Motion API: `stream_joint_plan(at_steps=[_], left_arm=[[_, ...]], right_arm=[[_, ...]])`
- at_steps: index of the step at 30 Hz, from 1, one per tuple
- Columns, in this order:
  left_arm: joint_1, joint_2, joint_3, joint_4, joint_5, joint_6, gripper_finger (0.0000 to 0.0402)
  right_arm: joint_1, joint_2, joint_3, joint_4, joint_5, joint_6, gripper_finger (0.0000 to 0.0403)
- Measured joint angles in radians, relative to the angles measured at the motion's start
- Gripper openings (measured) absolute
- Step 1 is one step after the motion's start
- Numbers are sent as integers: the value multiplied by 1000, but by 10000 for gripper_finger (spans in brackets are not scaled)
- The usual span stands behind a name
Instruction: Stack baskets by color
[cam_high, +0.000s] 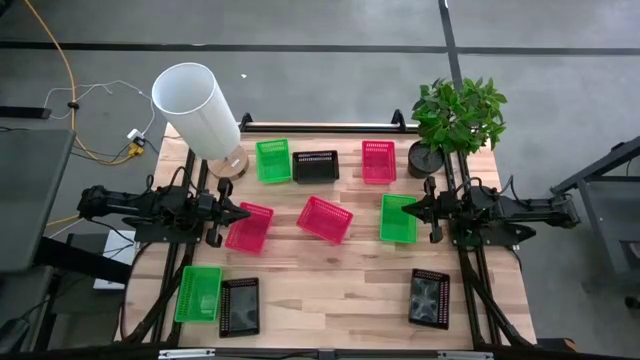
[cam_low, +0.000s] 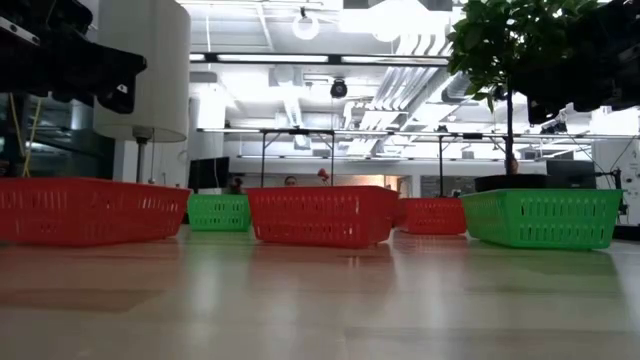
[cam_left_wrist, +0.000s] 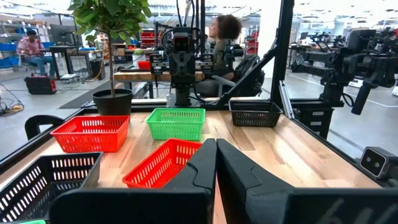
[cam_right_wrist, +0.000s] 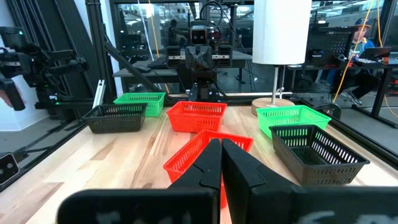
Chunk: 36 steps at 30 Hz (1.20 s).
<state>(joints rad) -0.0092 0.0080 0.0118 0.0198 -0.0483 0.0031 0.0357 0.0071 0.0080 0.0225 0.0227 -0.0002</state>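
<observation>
Both claws, left & right, shut, empty; white cylinder, plant behind scattered baskets.

arms: two, matte black, jointed segments | cabling: black, along links | left end effector: black tapered fingers | right end effector: same
</observation>
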Motion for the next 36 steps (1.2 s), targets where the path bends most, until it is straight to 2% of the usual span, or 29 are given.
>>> stream_joint_plan(at_steps=[11,13,16,19,22,26,32,36], left_arm=[[0,0,0,27,0,0,1],[1,0,0,104,0,16,1],[1,0,0,307,-21,-21,1],[1,3,0,500,-151,-100,1],[1,36,39,538,-210,-77,1],[1,161,183,412,-212,-71,1],[1,395,500,-8,-198,-134,0],[1,481,659,-192,-168,-206,0]], right_arm=[[0,0,0,0,0,0,0],[0,0,0,0,0,0,0],[0,0,0,0,0,0,0],[0,0,0,0,0,0,0],[0,0,0,0,0,0,0],[0,0,0,0,0,0,0],[0,0,0,0,0,0,0],[0,0,0,0,0,0,0]])
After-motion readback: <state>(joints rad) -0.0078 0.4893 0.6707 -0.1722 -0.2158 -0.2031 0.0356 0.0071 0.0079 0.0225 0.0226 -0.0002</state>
